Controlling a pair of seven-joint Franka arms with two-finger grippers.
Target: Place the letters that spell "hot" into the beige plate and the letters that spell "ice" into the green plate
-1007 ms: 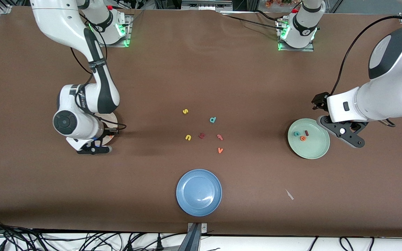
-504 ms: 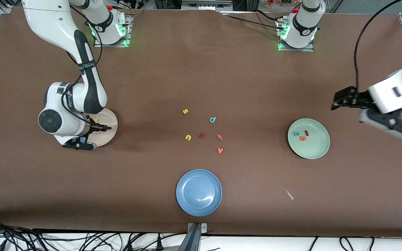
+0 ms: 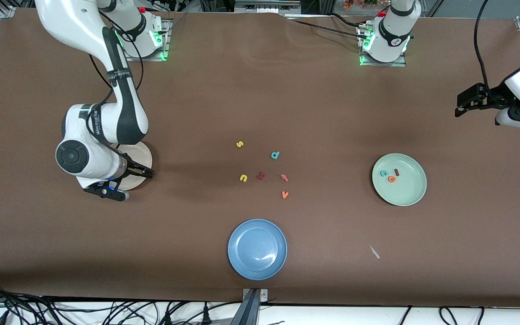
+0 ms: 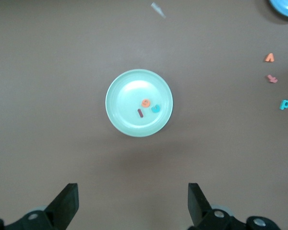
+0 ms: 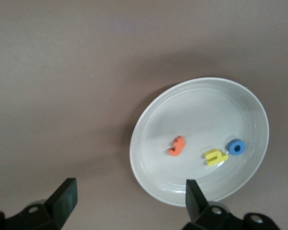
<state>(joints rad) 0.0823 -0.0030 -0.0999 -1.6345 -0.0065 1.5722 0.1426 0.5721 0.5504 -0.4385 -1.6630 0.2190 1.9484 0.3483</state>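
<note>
While both grippers gape, h, o, t (image 5: pixel 176 145) plated (beige).

The brown table (image 3: pixel 314 104) carries three plates — a beige plate (image 3: pixel 145 159) toward the right arm's end, a green plate (image 3: pixel 406 189) toward the left arm's end, a blue plate (image 3: pixel 257 249) nearest the front camera — with six loose foam letters (image 3: pixel 263 169) mid-table and a pale scrap (image 3: pixel 374 252).
</note>
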